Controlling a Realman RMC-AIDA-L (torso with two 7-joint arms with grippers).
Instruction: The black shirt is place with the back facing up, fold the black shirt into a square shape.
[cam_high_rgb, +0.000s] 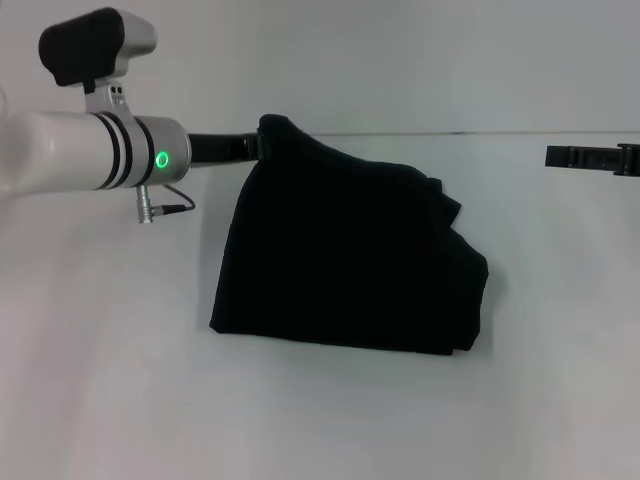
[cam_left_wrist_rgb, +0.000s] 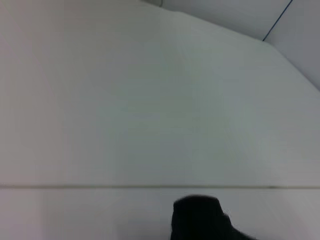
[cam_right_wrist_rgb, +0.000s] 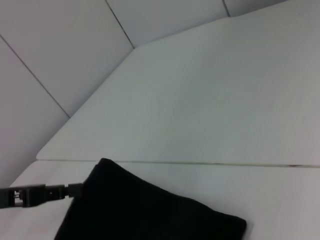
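While my left pincer (cam_high_rgb: 258, 146) grips the black shirt (cam_high_rgb: 350, 260) by its raised corner, the cloth hangs down and rightward from it onto the desk (cam_high_rgb: 100, 380); my right pincer (cam_high_rgb: 560, 156) waits well apart, its state unclear.

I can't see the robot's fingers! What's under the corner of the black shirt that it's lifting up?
The left gripper disappears into the raised corner of the black shirt, so its fingers are covered. Under the rest lies the white table. The right gripper waits off to the side.
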